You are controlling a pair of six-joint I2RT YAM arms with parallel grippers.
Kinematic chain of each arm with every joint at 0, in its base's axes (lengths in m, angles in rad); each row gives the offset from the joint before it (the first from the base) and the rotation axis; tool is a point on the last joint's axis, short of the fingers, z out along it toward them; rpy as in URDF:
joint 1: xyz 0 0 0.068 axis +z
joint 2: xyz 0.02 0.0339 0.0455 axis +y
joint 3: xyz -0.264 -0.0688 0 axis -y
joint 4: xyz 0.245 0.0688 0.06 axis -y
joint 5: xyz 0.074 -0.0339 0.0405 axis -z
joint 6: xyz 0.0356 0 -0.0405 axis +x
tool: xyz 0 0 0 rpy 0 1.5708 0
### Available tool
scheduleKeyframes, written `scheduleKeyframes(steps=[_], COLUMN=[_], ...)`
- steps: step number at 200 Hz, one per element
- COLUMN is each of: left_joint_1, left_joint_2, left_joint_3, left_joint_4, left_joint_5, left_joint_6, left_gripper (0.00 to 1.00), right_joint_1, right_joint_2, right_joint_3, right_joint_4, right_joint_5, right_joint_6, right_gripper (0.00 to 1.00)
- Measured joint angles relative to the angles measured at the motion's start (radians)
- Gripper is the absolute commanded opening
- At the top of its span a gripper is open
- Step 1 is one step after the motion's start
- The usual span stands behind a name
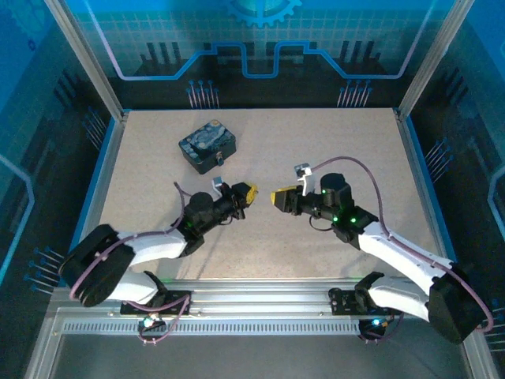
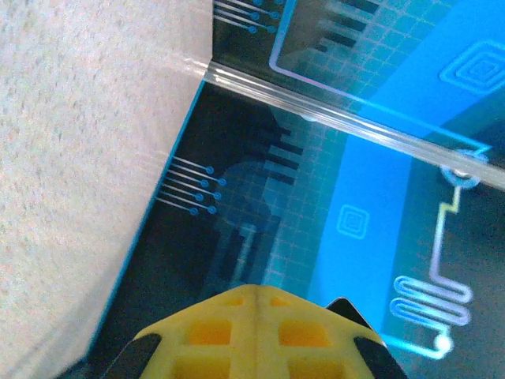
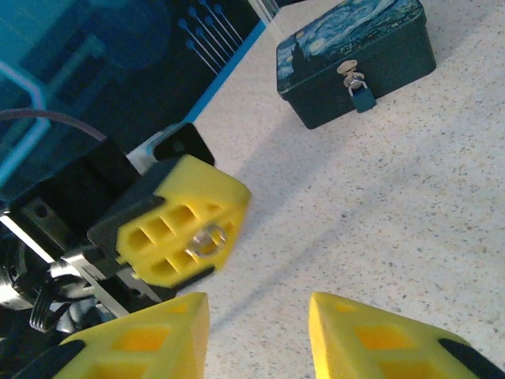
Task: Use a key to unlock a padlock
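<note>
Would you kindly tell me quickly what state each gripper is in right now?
Left gripper: shut, pinching a small silvery piece, apparently the key.
Right gripper: open, holding nothing.

My left fingers (image 3: 177, 225) and right fingers (image 3: 371, 339) are matt yellow plastic, moulded with hollow cells. The key (image 3: 209, 239) at my left fingertips glints as bare metal. Around the tin (image 3: 347, 47), the desk (image 3: 410, 205) looks matt, grainy and speckled. The tin is painted metal with a slight sheen. On its front, the padlock (image 3: 360, 90) is silvery-blue metal.
</note>
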Motion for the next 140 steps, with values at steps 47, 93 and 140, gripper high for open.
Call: scheduleKeyframes(steps=[47, 93, 140], left_joint_1=[0.008, 0.007, -0.017], left_joint_2=[-0.233, -0.295, -0.288], left_joint_3=[0.167, 0.203, 0.203], left_joint_4=[-0.398, -0.432, -0.372], left_joint_5=[-0.014, -0.013, 0.002], left_joint_6=[0.415, 0.678, 0.805], left_gripper=[0.00, 0.00, 0.00], right_joint_1=[-0.081, -0.086, -0.055], right_joint_2=[-0.013, 0.018, 0.048], right_joint_3=[-0.078, -0.083, -0.049], right_joint_4=[0.189, 0.422, 0.512], right_joint_5=[-0.169, -0.290, -0.303], right_joint_6=[0.111, 0.241, 0.298], right_gripper=[0.51, 0.51, 0.51])
